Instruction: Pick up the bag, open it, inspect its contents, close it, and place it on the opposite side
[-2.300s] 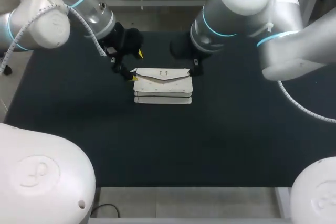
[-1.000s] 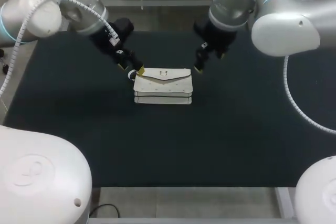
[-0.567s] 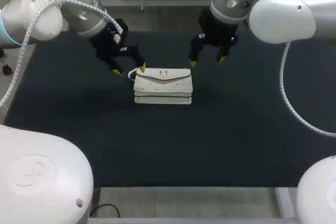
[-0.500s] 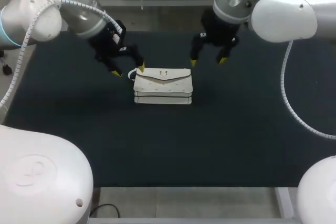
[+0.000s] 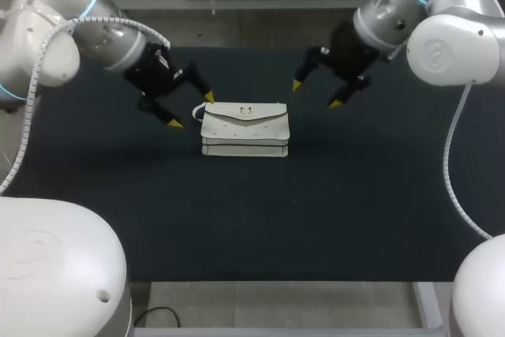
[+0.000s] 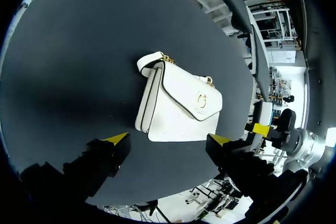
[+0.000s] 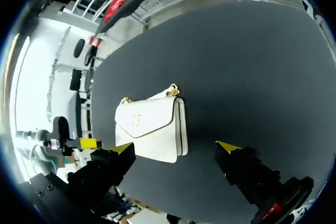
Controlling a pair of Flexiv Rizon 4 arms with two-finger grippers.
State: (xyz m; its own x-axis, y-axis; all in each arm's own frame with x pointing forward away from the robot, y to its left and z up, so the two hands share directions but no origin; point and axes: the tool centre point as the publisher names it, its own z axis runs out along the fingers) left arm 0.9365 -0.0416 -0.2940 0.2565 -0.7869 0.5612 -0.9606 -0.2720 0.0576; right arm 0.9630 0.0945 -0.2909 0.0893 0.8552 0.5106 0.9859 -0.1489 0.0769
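Bag (image 5: 245,128) unmoved, flap shut, mid-frame on worktop (image 5: 355,195). Left claw (image 5: 192,110), right claw (image 5: 316,94) both wide, backed outward since earlier. Strap (image 6: 147,57) mostly hidden behind bag.

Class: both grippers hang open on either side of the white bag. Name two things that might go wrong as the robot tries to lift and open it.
1. The bag rests free on the table, touched by neither the left gripper nor the right gripper; a one-sided nudge may slide or tip it.
2. The strap loop lies at the bag's end nearest the left gripper and could snag a finger.
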